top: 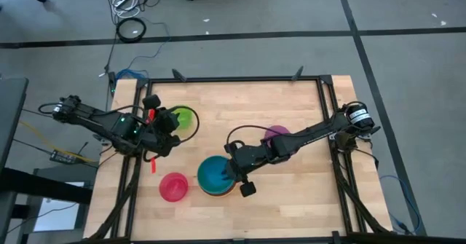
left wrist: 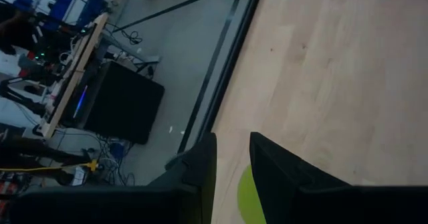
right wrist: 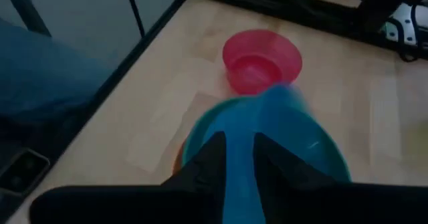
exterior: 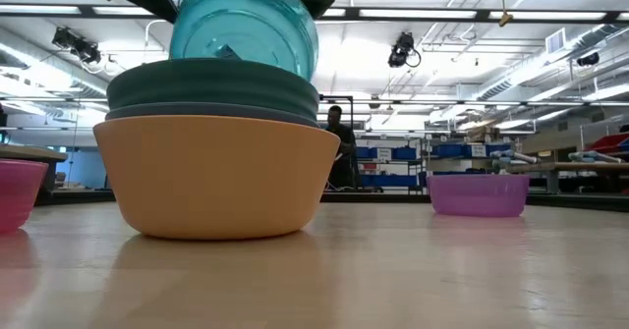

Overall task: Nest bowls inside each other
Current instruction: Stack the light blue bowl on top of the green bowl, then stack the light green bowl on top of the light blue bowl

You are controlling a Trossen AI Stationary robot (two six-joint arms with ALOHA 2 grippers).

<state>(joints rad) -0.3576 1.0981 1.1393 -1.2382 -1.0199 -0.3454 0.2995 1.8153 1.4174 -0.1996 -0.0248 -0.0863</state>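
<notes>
An orange bowl (exterior: 226, 177) stands on the table near the front edge, with a teal green bowl (exterior: 211, 79) and a blue one nested inside it. A cyan bowl (exterior: 246, 25) tilts over this stack. My right gripper (right wrist: 239, 140) is shut on it. A purple bowl (exterior: 479, 193) sits to the right of the stack, a red-pink bowl (top: 173, 186) to its left, and a lime green bowl (top: 183, 118) at the far left. All three rest on their bases. My left gripper (left wrist: 232, 150) hangs open over the lime bowl's left edge. My right gripper holds the cyan bowl by its rim (right wrist: 241, 127), the wall between the two fingers, one finger on each side. The fingers come slanting down from the table's right. The bowl stands steeply tilted with its bottom toward the near edge. Its lower rim is down inside the stack.
Black frame rails (top: 324, 105) run along the table's left, right and far edges. Bare wood lies between the stack and the purple bowl, and across the near right of the table (top: 306, 200). A person stands far off in the room behind (exterior: 339, 133).
</notes>
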